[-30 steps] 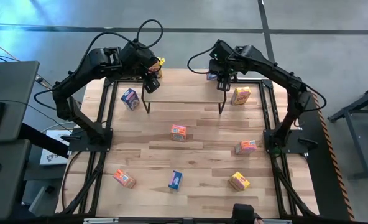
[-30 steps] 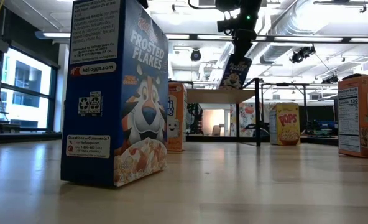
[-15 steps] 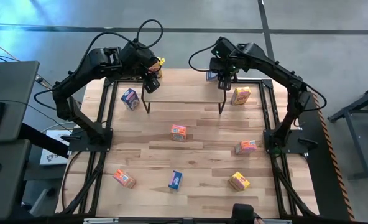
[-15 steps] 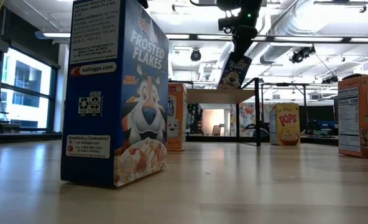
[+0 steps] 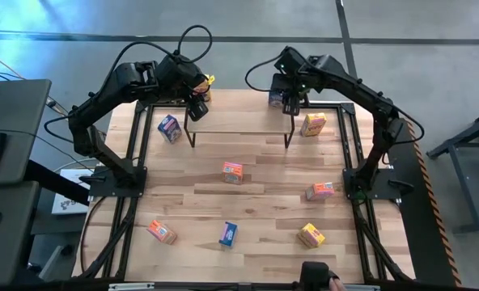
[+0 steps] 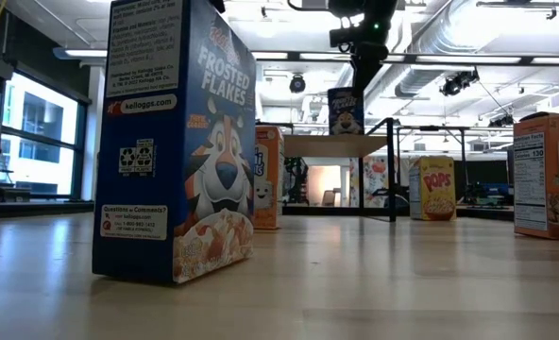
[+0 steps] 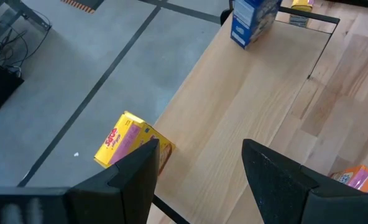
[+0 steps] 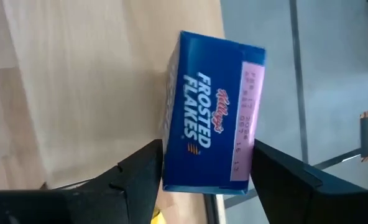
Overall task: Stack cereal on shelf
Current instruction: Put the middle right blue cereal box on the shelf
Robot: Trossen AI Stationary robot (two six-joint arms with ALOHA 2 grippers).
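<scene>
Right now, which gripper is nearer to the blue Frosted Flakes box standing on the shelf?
The right. The right gripper is directly above the blue Frosted Flakes box at the right end of the shelf; the left gripper is over the shelf's opposite, left end.

Both dark arms reach in over the counter's far edge, the left claw [image 5: 197, 108] hanging with fingers parted near the far-left corner, the right claw [image 5: 286, 100] hanging, fingers apart, right of the middle.
</scene>
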